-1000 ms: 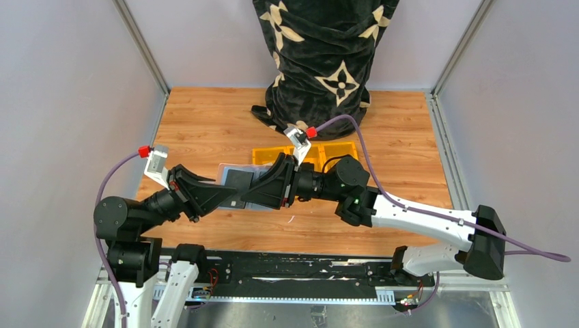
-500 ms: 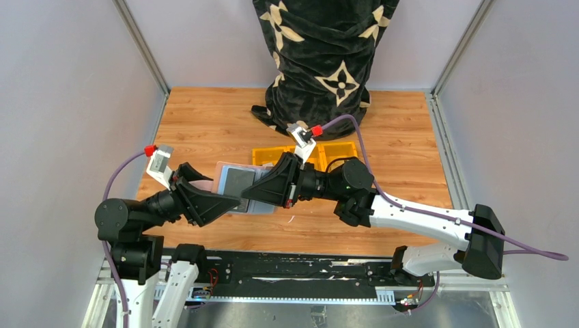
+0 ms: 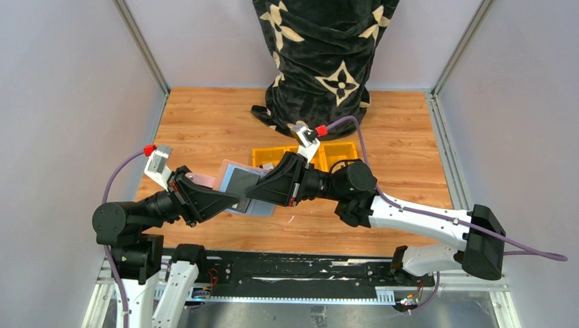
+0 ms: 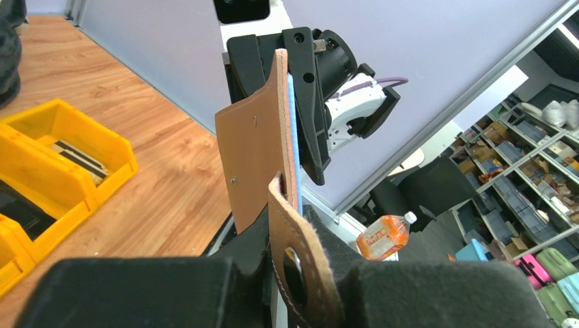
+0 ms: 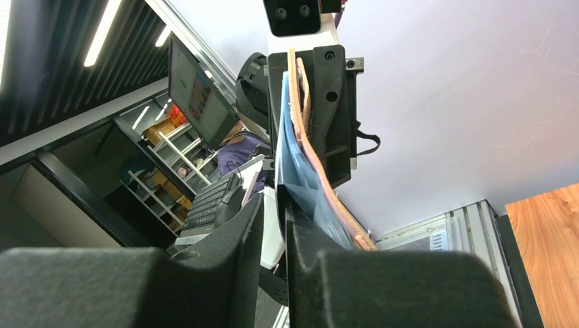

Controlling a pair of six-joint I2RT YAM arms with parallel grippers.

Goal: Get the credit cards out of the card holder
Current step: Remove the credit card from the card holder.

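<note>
Though aloft, one card holder [image 4: 254, 157], two hands [image 3: 229, 200] [image 3: 258, 191].

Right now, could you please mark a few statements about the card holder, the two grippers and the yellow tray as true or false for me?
1. The card holder is held up off the table, between the left gripper and the right gripper. True.
2. The yellow tray has nothing in it. False: dark items lie in its compartments.
3. The blue edge of the credit cards shows alongside the brown holder. True.
4. The right gripper rests on the black patterned cloth. False: it is at the holder over the middle of the table, facing the left gripper, well short of the cloth.
</note>
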